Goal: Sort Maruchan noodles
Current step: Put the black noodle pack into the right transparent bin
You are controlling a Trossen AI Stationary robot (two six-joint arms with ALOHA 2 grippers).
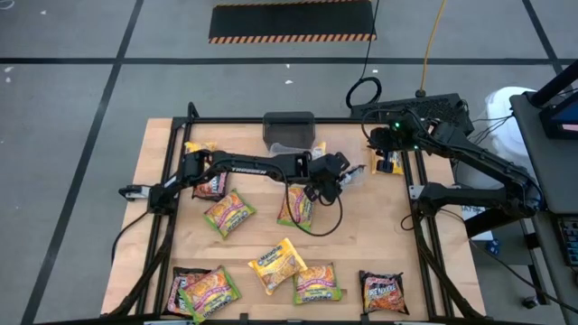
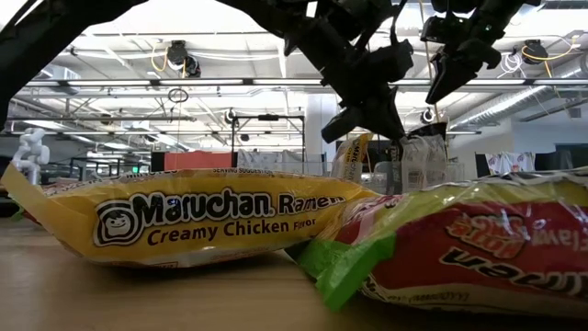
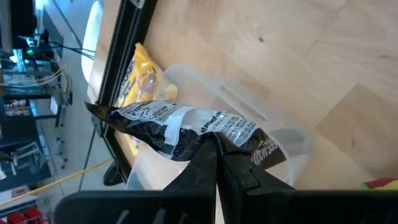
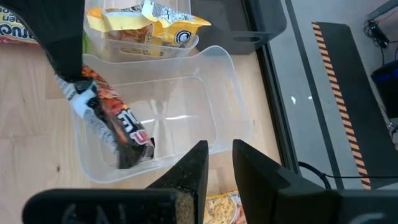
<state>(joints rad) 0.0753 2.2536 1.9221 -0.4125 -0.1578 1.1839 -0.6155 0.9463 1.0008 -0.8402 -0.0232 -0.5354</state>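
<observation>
My left gripper (image 3: 214, 140) is shut on a dark brown-black Maruchan packet (image 4: 112, 121) over a clear plastic tub (image 4: 180, 99) at the table's far middle (image 1: 341, 177). The packet's lower end reaches inside the tub. A second clear tub (image 4: 118, 46) beside it holds yellow packets (image 4: 149, 18). My right gripper (image 4: 219, 155) hovers open near the first tub's rim, at the far right (image 1: 384, 155), with nothing between its fingers. More noodle packets lie flat on the wood: green-edged ones (image 1: 228, 213), yellow ones (image 1: 275, 264) and dark ones (image 1: 383, 292). My left gripper pinches the dark packet at its upper end (image 3: 219, 127) between its two fingers, which slant downward from the table's left. The packet is crumpled along its length and hangs below the fingers into the tub. Whether its lower end (image 4: 134, 155) rests on the tub's floor I cannot tell.
A dark grey box (image 1: 289, 126) stands at the far edge behind the tubs. A black metal frame (image 1: 424, 235) runs round the table. A yellow packet (image 4: 217, 208) lies under my right gripper. Several packets lie along the near edge (image 1: 194, 291); bare wood lies between them and the tubs.
</observation>
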